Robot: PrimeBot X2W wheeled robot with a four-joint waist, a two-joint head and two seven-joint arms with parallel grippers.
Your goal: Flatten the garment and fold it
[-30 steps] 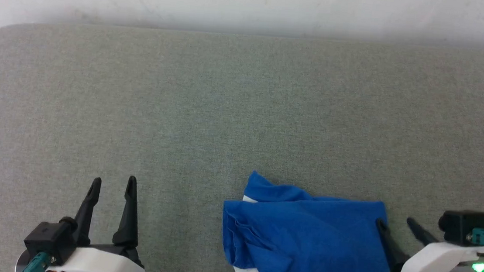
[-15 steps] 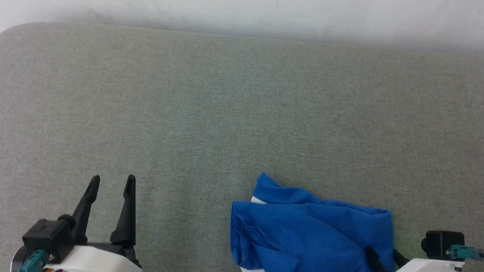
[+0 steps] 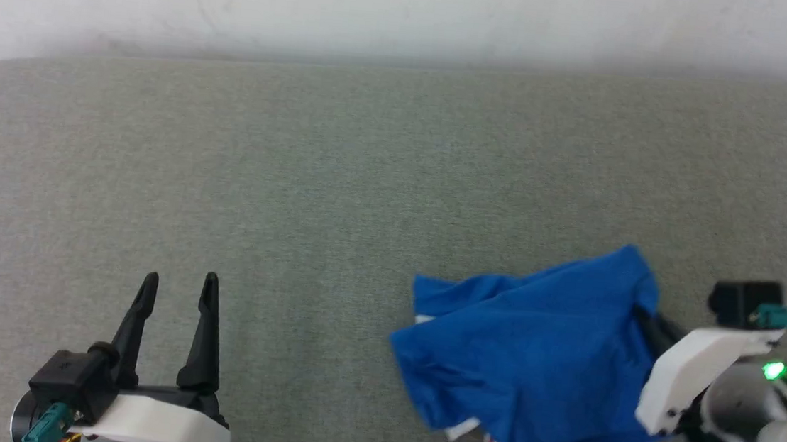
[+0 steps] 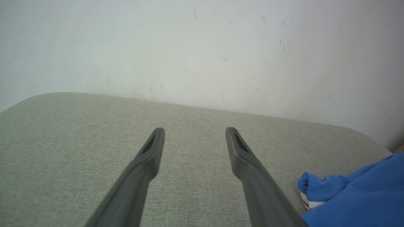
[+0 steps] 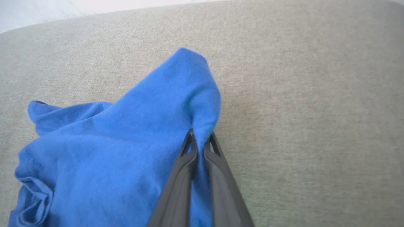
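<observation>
Right wrist view: the one garment, a royal-blue shirt, lies crumpled on the grey-green bench. One fold of its cloth rises to a peak, and the right pincer has it pinched between its two dark fingers. Those fingers are pressed together on the fold, with blue cloth between them and to their left. In this view the bulk of the shirt spreads to the left of the pincer. Bare bench lies to its right and beyond its tips.

In the head view the garment's raised corner sits at the right pincer's fingertips, which are partly hidden behind the cloth. The rest of the shirt trails away to that pincer's left and toward the near edge. A few slivers of white and one short red strip show along the shirt's lower edge. One green light glows on the right arm, just behind the pincer.

The left pincer is well apart from the garment. Its two fingers stand spread with nothing between them, over bare bench. In the left wrist view the shirt lies off to this pincer's right, showing a bit of white, red-striped trim. One pale wall rises beyond the bench, ahead of both pincers.
</observation>
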